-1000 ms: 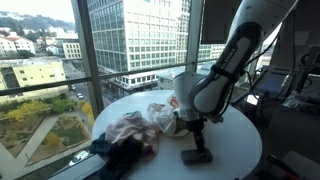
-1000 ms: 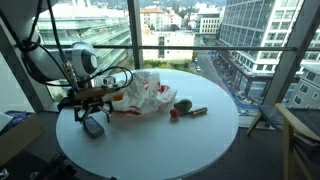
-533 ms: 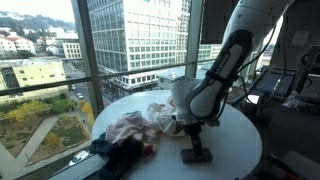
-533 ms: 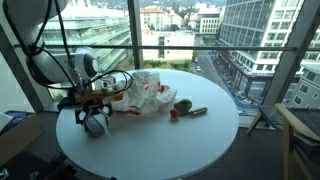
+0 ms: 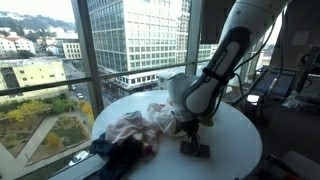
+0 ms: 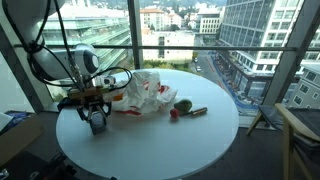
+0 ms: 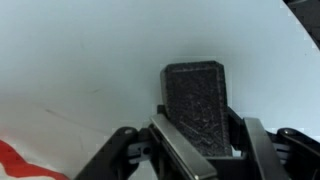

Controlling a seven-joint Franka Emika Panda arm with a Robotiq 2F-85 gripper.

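Observation:
A dark, textured rectangular object (image 7: pixel 200 98) is held tilted just above the round white table (image 6: pixel 170 150). My gripper (image 7: pixel 205 138) is low over it, with one finger on each side of its near end. A small gap shows at the right finger, but the jaws have closed on the object. In both exterior views the gripper (image 5: pixel 190 138) (image 6: pixel 96 124) points straight down at the table, and the object (image 5: pixel 197 151) pokes out beneath it. A crumpled white and red bag (image 6: pixel 146 92) lies just beside the gripper.
A green and red item (image 6: pixel 182 105) and a brown stick (image 6: pixel 198 111) lie past the bag. A pinkish cloth (image 5: pixel 126 127) and a dark cloth (image 5: pixel 118 157) sit at the table's edge by the glass window wall (image 5: pixel 60 60). A chair (image 6: pixel 300 130) stands nearby.
The gripper has dropped down and shifted slightly over the dark object, which now sits between its fingers. The bag and other items have not moved.

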